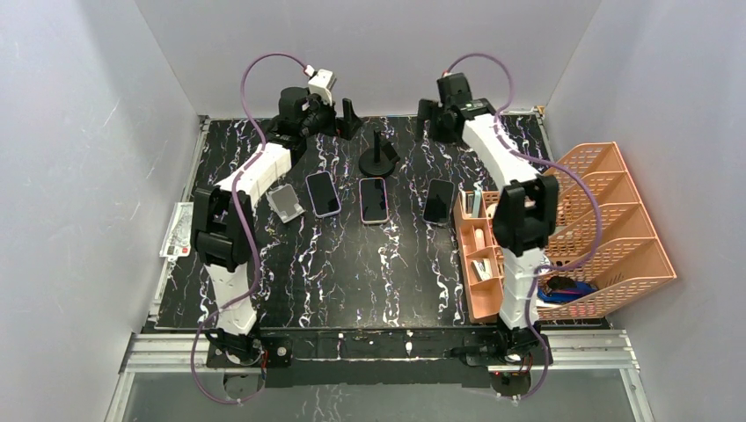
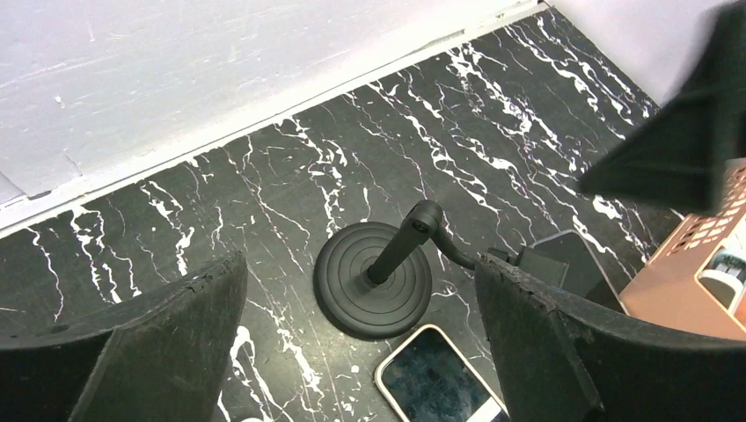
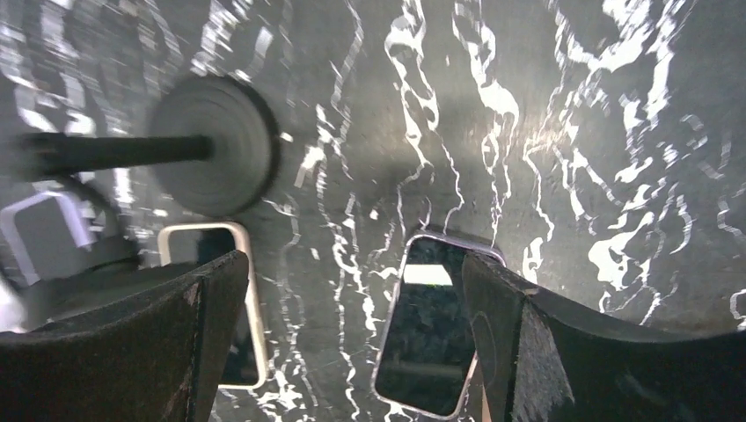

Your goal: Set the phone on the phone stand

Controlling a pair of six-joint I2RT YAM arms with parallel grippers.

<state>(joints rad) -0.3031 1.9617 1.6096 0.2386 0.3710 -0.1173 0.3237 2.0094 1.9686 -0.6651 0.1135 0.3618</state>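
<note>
The table (image 1: 352, 281) is black marble-look sheet with white veins running through it. It is boxed in by pale grey walls (image 1: 88, 176) on the left, back and right, and an aluminium rail (image 1: 378, 350) carries the arm bases along the near edge. In the left wrist view a white strip runs where the sheet meets the back wall.

The stand (image 1: 378, 155) is upright toward the back, near the middle, on a round black base, with nothing on it. Three phones lie flat in a row just in front of it, screens up and apart from one another: the left phone (image 1: 323, 193), the middle phone (image 1: 373, 200) and the right phone (image 1: 439, 201). A small silver case (image 1: 286, 203) lies left of the row. A white card (image 1: 179, 230) sits at the left edge. An orange rack (image 1: 616, 189) takes up the right side, its near corner just beside the right phone.

The left gripper (image 2: 359, 268) hangs to the left of the stand with jaws spread wide, grasping nothing. The right gripper (image 3: 352, 264) is likewise spread wide and unladen, over the back of the table.
</note>
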